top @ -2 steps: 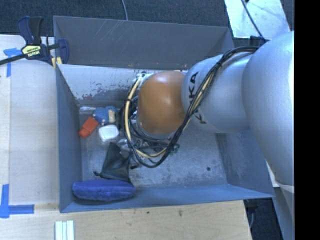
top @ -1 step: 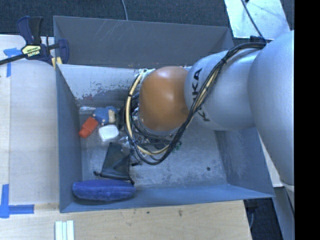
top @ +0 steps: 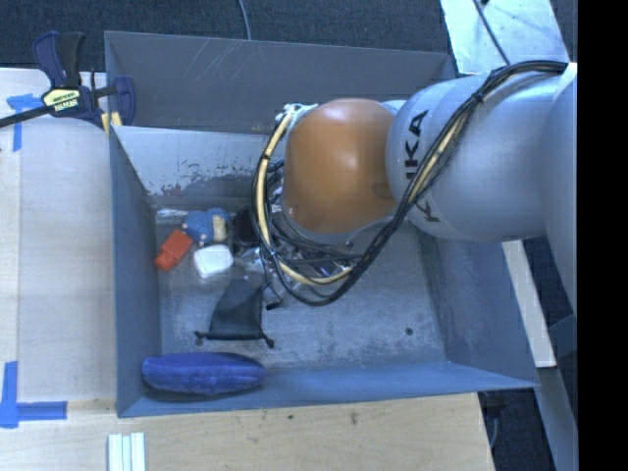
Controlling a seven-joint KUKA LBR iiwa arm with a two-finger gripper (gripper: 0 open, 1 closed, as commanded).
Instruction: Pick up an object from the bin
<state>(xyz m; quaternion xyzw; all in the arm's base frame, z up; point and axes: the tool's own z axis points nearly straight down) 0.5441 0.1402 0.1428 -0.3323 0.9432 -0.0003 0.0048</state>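
Hanging low in the bin's (top: 392,381) left half, the gripper (top: 257,266) sits just beside a white block (top: 213,260) and above a black wedge-shaped piece (top: 238,310). Whether it is clenched or released we cannot tell. On the arm (top: 481,165), bent down behind its orange cover (top: 334,165), we read part of "KUKA".

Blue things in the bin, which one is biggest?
The long blue pouch in the lower-left corner; the other blue piece, by the orange block, is far smaller.

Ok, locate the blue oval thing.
The blue oval thing lies in the lower-left corner of the bin in the camera view, just below the black piece.
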